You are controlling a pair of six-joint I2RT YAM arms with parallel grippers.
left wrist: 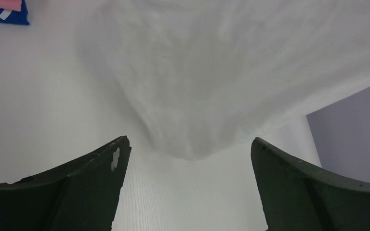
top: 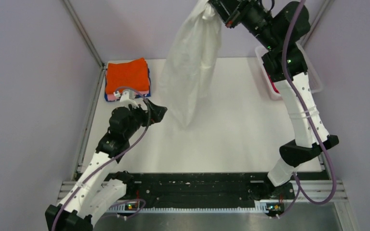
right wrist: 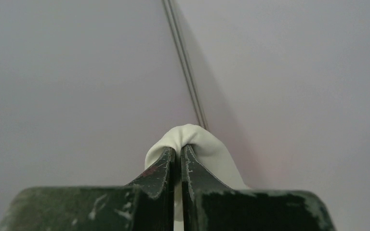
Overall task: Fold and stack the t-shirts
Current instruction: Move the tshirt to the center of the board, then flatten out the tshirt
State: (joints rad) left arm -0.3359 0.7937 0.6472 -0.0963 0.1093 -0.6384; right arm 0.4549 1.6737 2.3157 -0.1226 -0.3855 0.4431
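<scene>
One white t-shirt (top: 192, 62) clamped in the right gripper (right wrist: 178, 150) (pinch clear only wrist-side), left gripper (left wrist: 189, 142) spread wide.

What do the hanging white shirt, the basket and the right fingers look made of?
White shirt: soft thin cloth, matte; it drapes in folds and bunches where pinched. Basket: probably white plastic, rigid lattice wall. Right fingers: hard, black, scuffed; metal or plastic, can't tell.

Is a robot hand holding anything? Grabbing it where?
Yes: the right gripper pinches the white t-shirt by a bunched fold at its top. The left gripper holds nothing.
</scene>
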